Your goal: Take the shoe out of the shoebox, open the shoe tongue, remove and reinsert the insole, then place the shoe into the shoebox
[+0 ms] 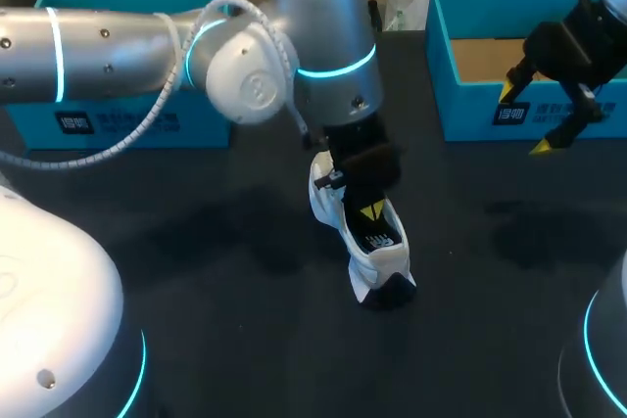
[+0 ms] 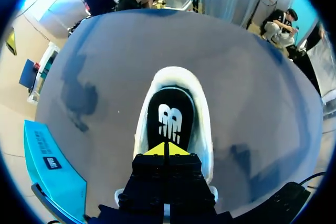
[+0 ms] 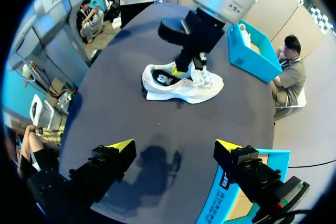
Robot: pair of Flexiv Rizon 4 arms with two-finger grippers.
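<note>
Dark table (image 1: pixel 196 271), white shoe (image 1: pixel 384 263) (black insole (image 2: pixel 170 114) inside) under left claw (image 2: pixel 167 149)

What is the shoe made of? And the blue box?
The shoe looks like soft white cloth or mesh with laces, on a rubbery-looking sole. Its insole looks like matte black foam or fabric. The blue box seems to be cardboard: brown inside, with flat thin walls.
</note>
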